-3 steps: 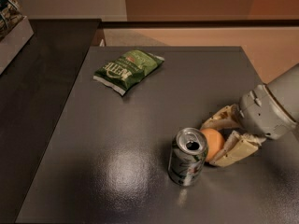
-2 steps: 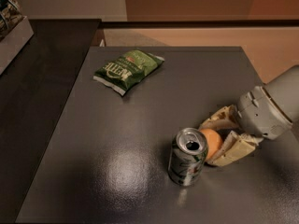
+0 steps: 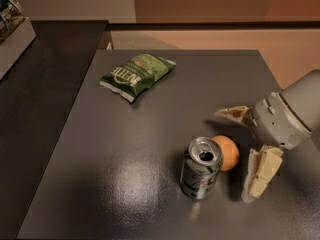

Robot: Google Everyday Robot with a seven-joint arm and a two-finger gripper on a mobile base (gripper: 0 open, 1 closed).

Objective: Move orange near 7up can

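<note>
We see the gripper (image 3: 236,154) low over the right part of the dark grey table (image 3: 125,199), with its grey wrist housing (image 3: 285,116) above the table's right edge. The jaws are spread wide and nothing is clamped. One finger (image 3: 232,114) points left, up-frame of the orange. The other finger (image 3: 261,171) angles down toward the front edge, just right of the orange.

The orange (image 3: 226,153) sits on the table in the open gap between the two fingers. Neither finger touches it as far as we can see: there is a dark strip of table and shadow between it and the lower finger, and the upper finger is clearly apart from it.

The 7up can (image 3: 200,170) stands upright just left of and slightly in front of the orange, its shiny top with the pull-tab hole facing up. The can's rim overlaps the orange's left side in this view. We can't tell whether they actually touch or only sit just beside each other.

A green chip bag (image 3: 137,75) lies flat in the far-left part of the table, well apart from the can, the orange and the gripper. Glare shows on the table surface left of the can.

A darker counter (image 3: 45,99) runs along the table's left side. At top left a pale shelf edge (image 3: 17,46) holds items too blurred to identify.
</note>
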